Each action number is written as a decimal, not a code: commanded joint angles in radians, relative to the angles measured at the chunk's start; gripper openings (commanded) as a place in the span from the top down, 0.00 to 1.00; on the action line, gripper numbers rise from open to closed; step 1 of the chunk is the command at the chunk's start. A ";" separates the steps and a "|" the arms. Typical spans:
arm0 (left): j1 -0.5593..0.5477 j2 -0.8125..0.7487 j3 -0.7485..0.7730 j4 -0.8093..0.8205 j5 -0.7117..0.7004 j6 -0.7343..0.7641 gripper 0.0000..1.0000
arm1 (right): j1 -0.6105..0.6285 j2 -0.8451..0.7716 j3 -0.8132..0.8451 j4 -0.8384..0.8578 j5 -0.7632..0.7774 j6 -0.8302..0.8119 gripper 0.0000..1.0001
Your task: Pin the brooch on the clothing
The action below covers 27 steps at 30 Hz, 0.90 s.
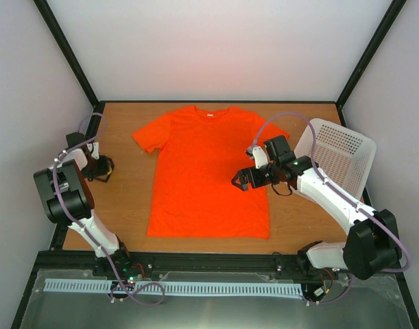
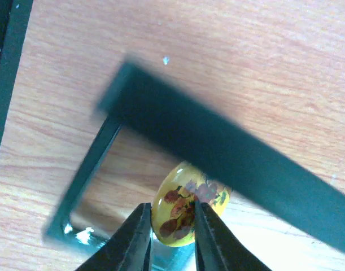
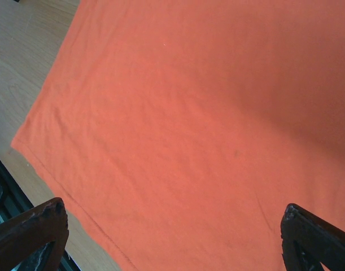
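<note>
The brooch [image 2: 180,203] is a small yellow-golden oval disc with a brown flower pattern. It sits between the narrow jaws of my left gripper [image 2: 171,237], which is shut on it inside the small black square box [image 2: 217,152]. In the top view this gripper [image 1: 101,170] is at the box [image 1: 106,164] by the table's left edge, and the brooch is just a small yellow spot there. The orange T-shirt [image 1: 206,171] lies flat in the middle. My right gripper [image 1: 240,181] hovers wide open and empty over the shirt's right side [image 3: 178,113].
A white perforated basket [image 1: 339,154] leans at the right edge of the table. Black frame rails run along the left side [image 2: 3,68] and the near edge [image 1: 195,260]. Bare wood [image 1: 127,199] lies between the box and the shirt.
</note>
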 commanded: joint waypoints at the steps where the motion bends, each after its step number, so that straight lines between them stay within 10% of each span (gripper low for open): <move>1: -0.003 -0.001 0.022 -0.038 0.016 -0.017 0.78 | -0.003 -0.034 0.004 0.013 0.012 -0.009 0.00; 14: -0.004 -0.006 0.082 -0.062 0.039 0.011 0.75 | -0.003 0.002 0.008 0.017 0.003 -0.006 0.00; 27: -0.081 -0.210 -0.018 -0.123 -0.051 -0.352 0.30 | -0.005 0.020 0.014 0.019 -0.006 -0.004 0.00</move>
